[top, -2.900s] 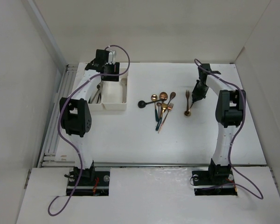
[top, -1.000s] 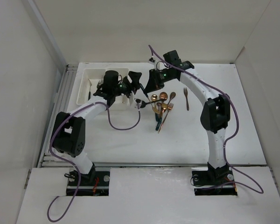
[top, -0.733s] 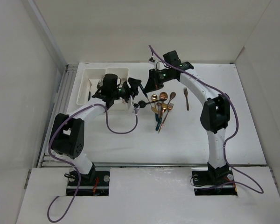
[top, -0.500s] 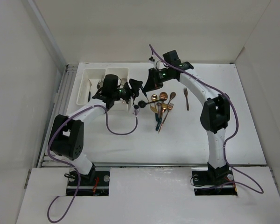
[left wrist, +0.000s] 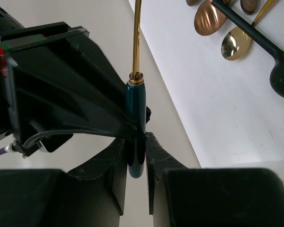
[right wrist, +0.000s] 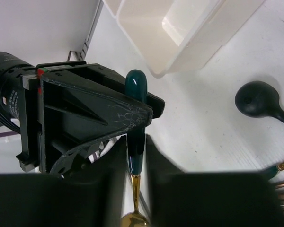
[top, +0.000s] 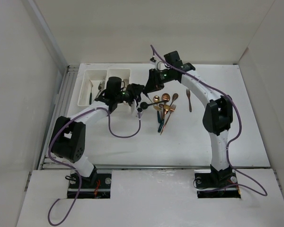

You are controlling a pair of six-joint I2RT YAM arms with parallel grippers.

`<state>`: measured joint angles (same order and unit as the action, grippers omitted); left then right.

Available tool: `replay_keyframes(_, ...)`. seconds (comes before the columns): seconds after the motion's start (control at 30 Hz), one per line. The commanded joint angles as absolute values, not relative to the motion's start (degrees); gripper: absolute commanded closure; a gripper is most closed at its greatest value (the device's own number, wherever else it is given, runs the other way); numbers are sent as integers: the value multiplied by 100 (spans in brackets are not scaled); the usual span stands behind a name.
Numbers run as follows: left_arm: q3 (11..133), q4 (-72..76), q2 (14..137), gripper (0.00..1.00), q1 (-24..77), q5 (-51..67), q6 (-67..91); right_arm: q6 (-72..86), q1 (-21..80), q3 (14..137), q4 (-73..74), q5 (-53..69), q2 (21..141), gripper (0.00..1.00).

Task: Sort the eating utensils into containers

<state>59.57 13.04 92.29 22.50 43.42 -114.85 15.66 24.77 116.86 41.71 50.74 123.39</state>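
You have a white tabletop under even light, boxed by plain white walls: one beyond the left end effector, one off to each side of it.

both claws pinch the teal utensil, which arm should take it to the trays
Left. The left claw grips the teal utensil and sits beside the white trays; the right claw reaches across from farther off.

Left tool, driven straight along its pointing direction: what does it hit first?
The right tool, directly ahead, nose to nose with the left tool; both grip the same teal-handled utensil. Barely any gap, though depth is unclear.
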Motion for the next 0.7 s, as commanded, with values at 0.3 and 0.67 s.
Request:
replay_keyframes(0.3, 7917, -1753, 9068, 100, 2154, 3690, -6597, 3599, 907, 10962, 2173, 3221, 10119, 25)
replay_keyframes(0.67, 9218, -2697, 10833, 100, 564, 4511, 798, 3059, 914, 10714, 3313, -18, 9492, 12)
